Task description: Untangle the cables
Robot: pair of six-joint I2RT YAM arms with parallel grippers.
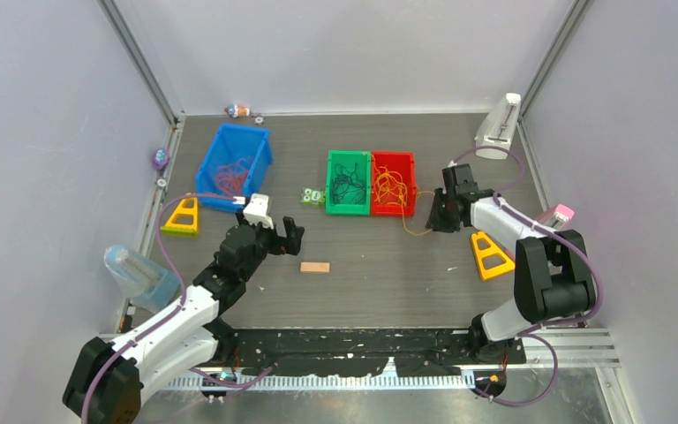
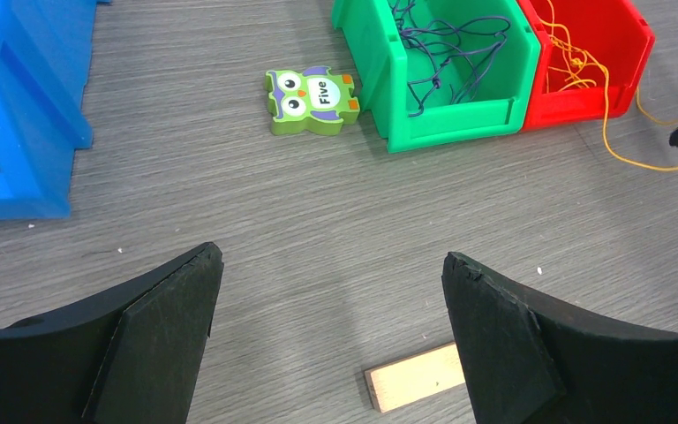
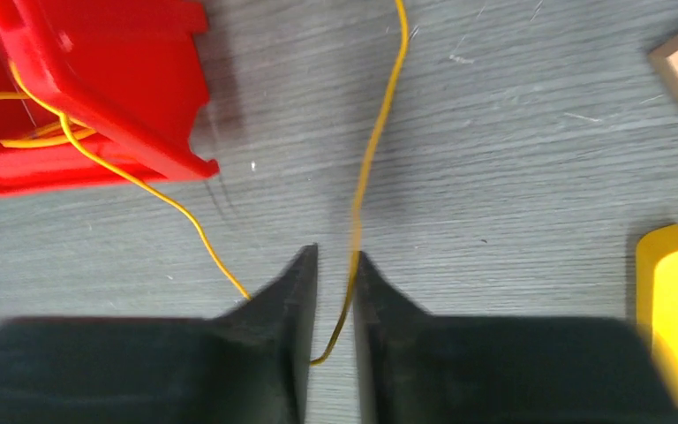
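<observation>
Two robot arms work over a grey table [image 1: 380,291] that holds three plastic bins of cables. A blue bin [image 1: 263,159] at the left contains a coil of red cables [image 1: 232,175]. A green bin [image 2: 441,119] at centre contains dark purple cables [image 2: 450,53]. A red bin [image 3: 124,62], touching the green bin's right side, contains yellow-orange cables [image 1: 391,187].

One yellow cable [image 3: 380,132] trails out of the red bin onto the table and runs into the right gripper [image 3: 335,256], just to the right of that bin. The gripper's two fingers are drawn nearly together, leaving a narrow gap through which the strand passes. Whether the strand is pinched cannot be told.

The left gripper [image 2: 331,265] hangs over bare table near the middle, its two fingers spread wide and holding nothing. One small wooden block [image 2: 415,377] lies just beside its right finger.

One green owl puzzle piece [image 2: 312,102], marked "Five", lies just left of the green bin. Two yellow triangular frames lie on the table, one [image 1: 183,218] near the blue bin and one [image 1: 490,256] near the right arm.
</observation>
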